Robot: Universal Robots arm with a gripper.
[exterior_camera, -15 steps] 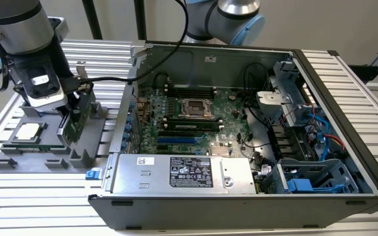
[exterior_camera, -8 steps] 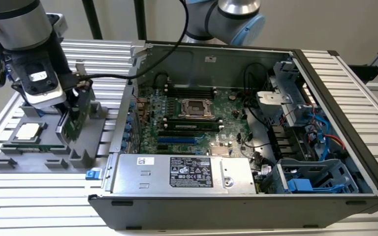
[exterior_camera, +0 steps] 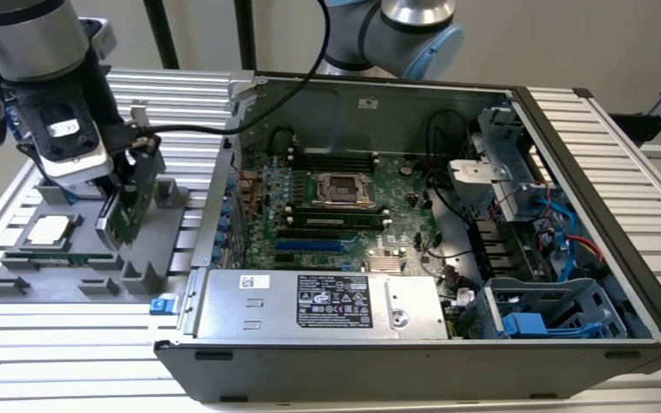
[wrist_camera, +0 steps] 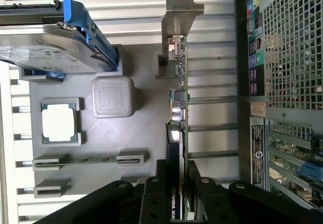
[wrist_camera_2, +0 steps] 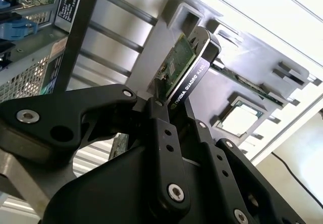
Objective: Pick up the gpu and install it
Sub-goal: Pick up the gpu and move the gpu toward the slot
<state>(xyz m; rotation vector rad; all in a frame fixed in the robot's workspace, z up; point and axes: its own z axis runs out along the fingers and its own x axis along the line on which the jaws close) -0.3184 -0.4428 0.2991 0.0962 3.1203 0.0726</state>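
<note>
A plain pale wall (exterior_camera: 606,43) stands behind the ribbed silver counter (exterior_camera: 66,361); two dark posts (exterior_camera: 164,34) rise at its back edge.

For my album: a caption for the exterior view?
Gripper clamps the gpu at a grey tray beside an open computer case.

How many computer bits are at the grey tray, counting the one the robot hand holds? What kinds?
Thin green circuit card with silver end bracket, held in the hand: 1
Silver hard drive with blue rails: 1
Square silver processor chip: 1
Narrow green memory stick: 1
Total: 4
</note>
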